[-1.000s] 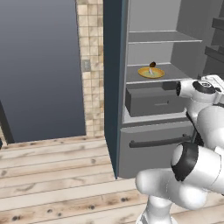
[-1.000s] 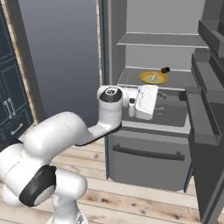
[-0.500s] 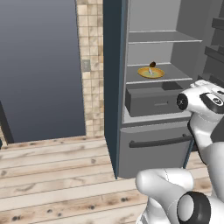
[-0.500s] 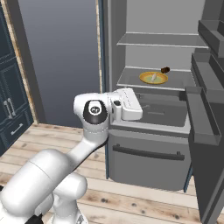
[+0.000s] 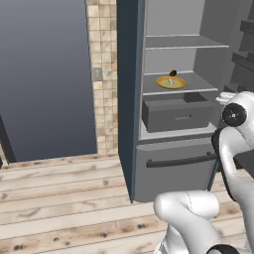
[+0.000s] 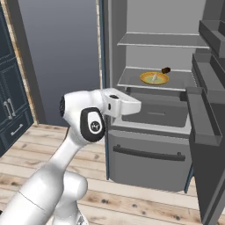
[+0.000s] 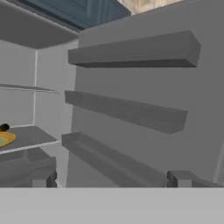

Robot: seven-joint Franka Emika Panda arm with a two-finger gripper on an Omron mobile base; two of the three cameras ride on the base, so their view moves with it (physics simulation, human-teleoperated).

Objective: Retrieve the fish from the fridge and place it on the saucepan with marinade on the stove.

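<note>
Spread wide with nothing between them, my jaws are showing as two small dark tips at the bottom of the hand view, my gripper (image 7: 111, 181) pointing at the grey inner face of the open door with its three shelf ledges. Standing open in the upper right of both base views, the tall grey fridge with dark blue-grey sides (image 5: 130, 99) is holding a round yellow plate (image 6: 154, 78) on its middle shelf, just above the grey drawer (image 5: 176, 115). Something small and pale is sitting on that plate beside a dark brown lump (image 6: 165, 70), and I cannot tell which is the fish.
</note>
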